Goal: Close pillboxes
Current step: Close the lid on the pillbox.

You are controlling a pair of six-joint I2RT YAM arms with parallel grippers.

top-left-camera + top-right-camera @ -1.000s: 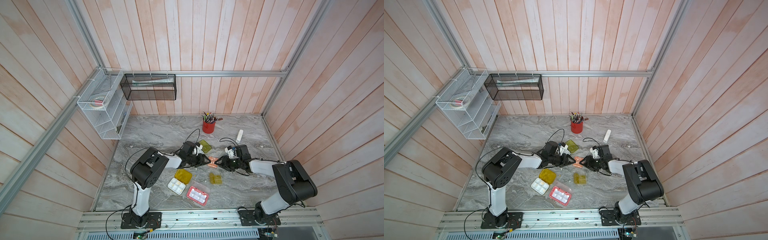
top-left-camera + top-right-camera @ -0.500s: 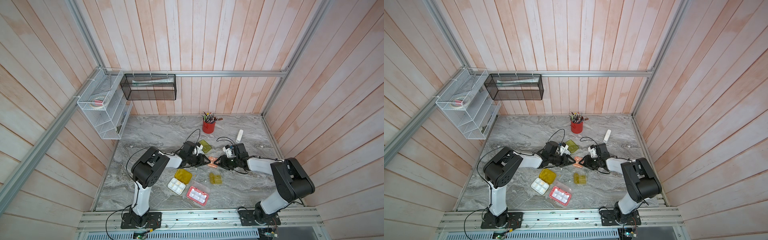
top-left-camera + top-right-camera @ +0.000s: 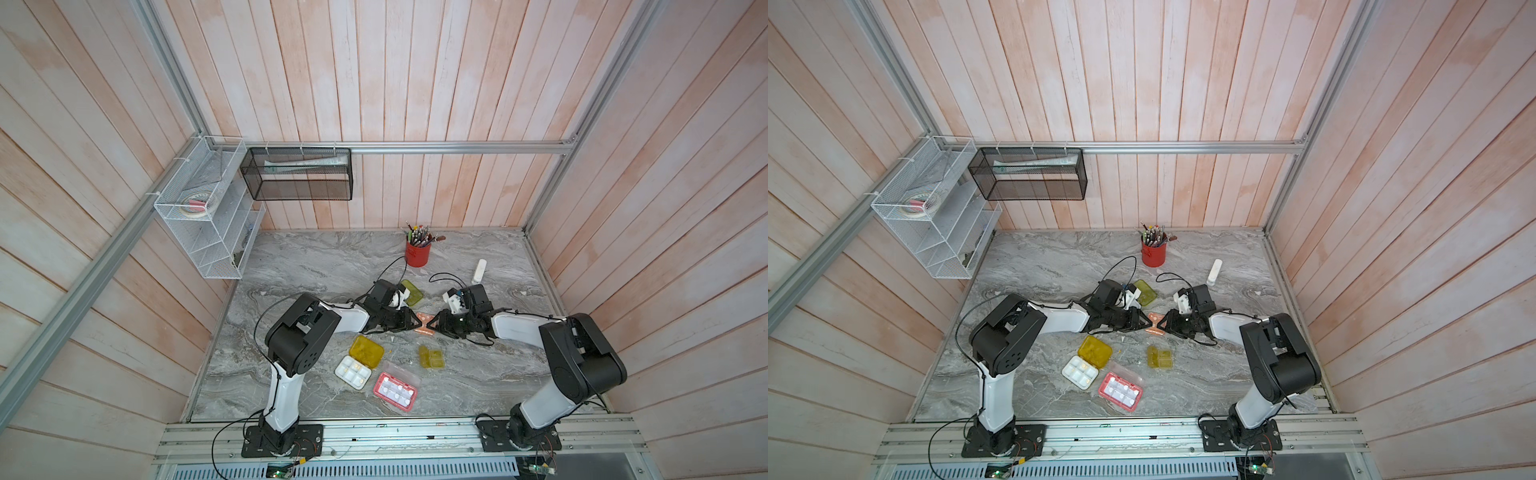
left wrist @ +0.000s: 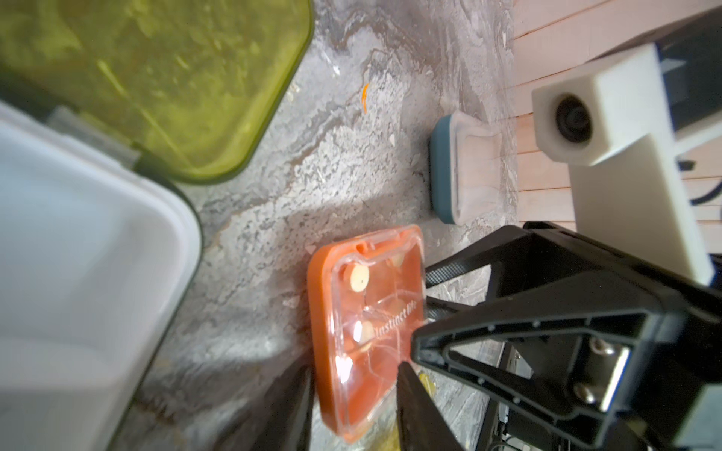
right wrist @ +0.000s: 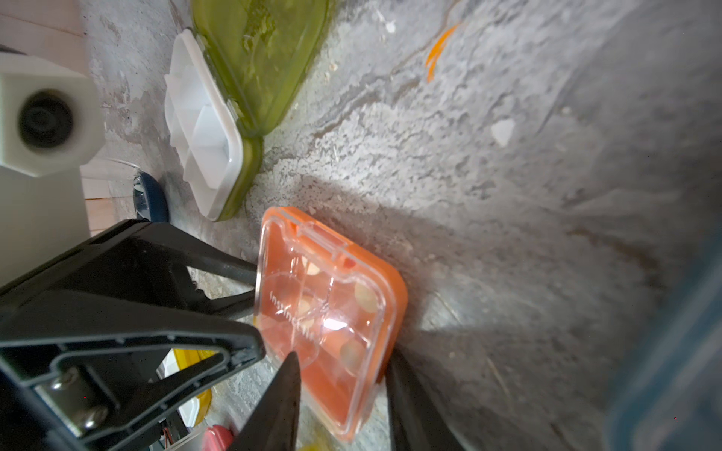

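Left wrist view | orange pillbox [image 4: 361,324]: clear lid [image 5: 328,312] up, near-square, long axis unclear | left gripper [image 4: 355,375]: closing on it, right gripper [image 5: 342,361]: clamped on it | both top views: centre of grey marble bench [image 3: 316,266]; plank walls [image 3: 374,83]

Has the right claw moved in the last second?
Yes. In a top view, the right claw has slid closer to the orange pillbox and away from the white stick, which stayed put.
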